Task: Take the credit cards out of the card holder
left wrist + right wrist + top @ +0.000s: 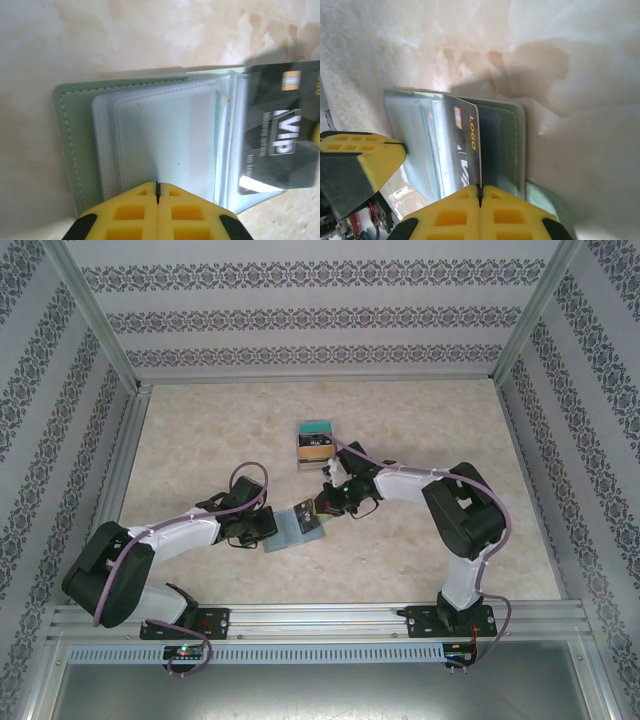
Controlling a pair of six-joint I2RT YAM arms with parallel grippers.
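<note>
The soft grey-green folding card holder lies open mid-table, left gripper clamped on its clear pockets, right gripper pinching the black plastic VIP card. Teal and orange-brown cards sit just behind; bare marbled tabletop surrounds them.

Card holder lies between left tool and right tool.

This is a robot test cell in a lab, not a lived-in room: a marble-look counter is boxed in by an aluminium frame with wallpapered panels on the left, far and right. A left arm and a right arm, both trailing cables, are bolted to a slotted metal rail along the near edge.
</note>
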